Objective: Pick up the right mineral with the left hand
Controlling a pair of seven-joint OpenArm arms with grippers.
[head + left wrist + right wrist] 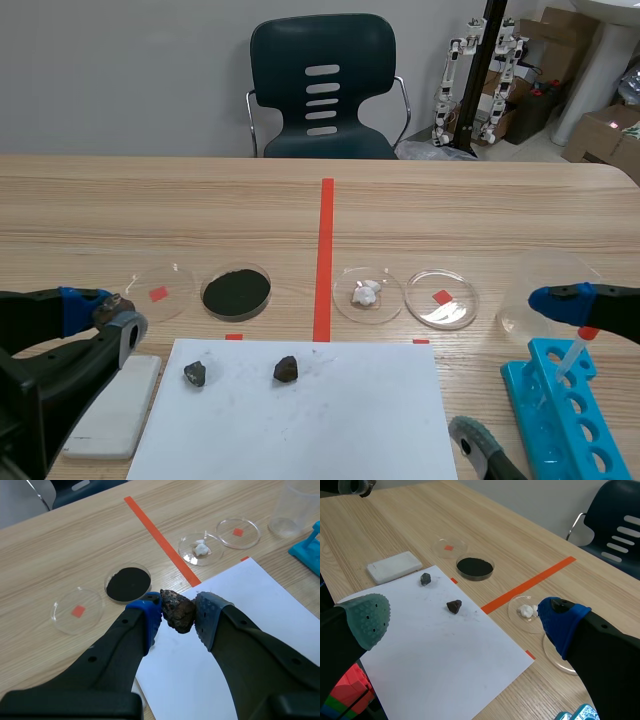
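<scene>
Clamping a rough brown mineral (176, 609) between its pads, the left gripper (178, 615) holds it off the table (120, 200), just outside the left edge of the white sheet (300, 430) and over a white block (115, 405). The right gripper (465, 621) stands with its fingers wide apart and nothing between them, beside a blue rack (560, 420) off the sheet's right edge. Two smaller stones, one grey (195, 374) and one brown (286, 370), lie well apart near the sheet's far edge. Beyond that edge four shallow dishes (442, 298) sit in a row, split by the red tape. The tabletop runs on past them to a dark chair (322, 90).
</scene>
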